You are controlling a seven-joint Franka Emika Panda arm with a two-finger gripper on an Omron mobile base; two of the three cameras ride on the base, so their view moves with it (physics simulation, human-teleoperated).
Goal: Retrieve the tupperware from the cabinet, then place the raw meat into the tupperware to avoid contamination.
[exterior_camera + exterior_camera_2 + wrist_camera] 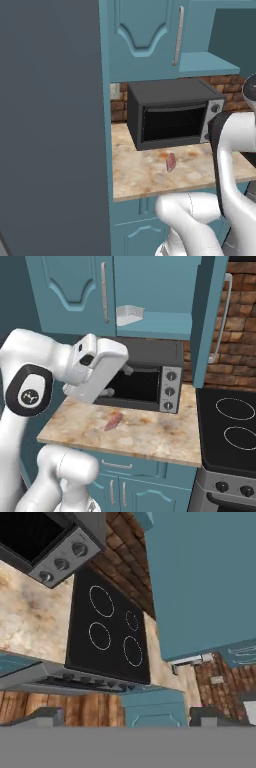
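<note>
1. Counts: 1 small white-translucent rectangular tupperware (129, 314), 1 pinkish-red oval lump of raw meat (171, 162), 1 black-and-grey microwave (172, 117), 1 black glass stovetop w/ 4 ring burners (110, 629).
2. Teal upper wall cabinet (75, 291): right door (209, 321) swung open, left door shut; tupperware sits on the teal shelf (160, 323) at its left end, near the front edge.
3. Meat lies on the beige marbled counter (145, 177), just in front of the microwave, well back from the counter's front edge; bare counter all round it.
4. Two-finger gripper (125, 718): dark tips stand spread wide apart, nothing between them, in hand view.
5. Gripper looks at the stovetop & brick wall; tupperware and meat both well apart from it, neither touched.
</note>
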